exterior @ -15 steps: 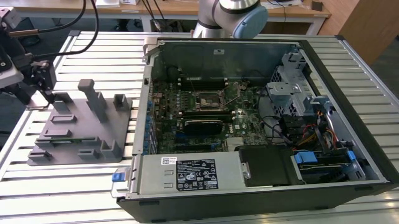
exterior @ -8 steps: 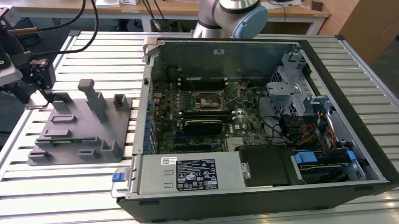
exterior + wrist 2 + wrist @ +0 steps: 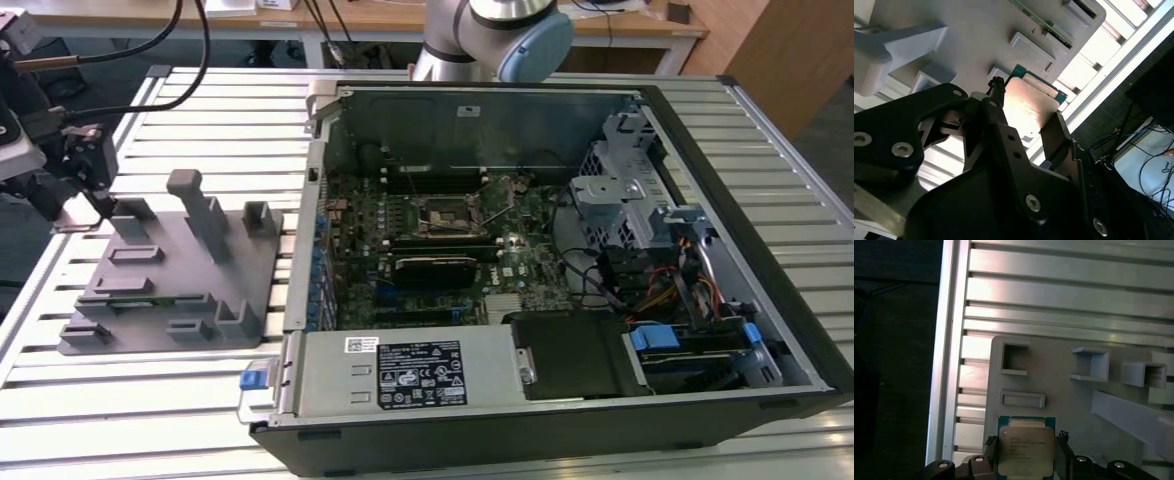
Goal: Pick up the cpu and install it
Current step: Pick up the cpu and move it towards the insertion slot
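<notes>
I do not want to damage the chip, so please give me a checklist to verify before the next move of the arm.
1. cpu between the fingers of the hand: ok, in both wrist views.
2. Metal top faces the first wrist camera: ok.
3. cpu lifted clear of the fixture: ok.
4. case open: ok.
5. socket empty and unlatched: cannot tell.

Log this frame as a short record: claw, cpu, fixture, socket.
claw: shut on the cpu, gripping two opposite edges
cpu: metal top facing the first wrist camera, over the grey fixture's edge
grey fixture: on the slatted table, at the exterior view's left of the open computer case
socket: inside the case, apart from the claw
</notes>
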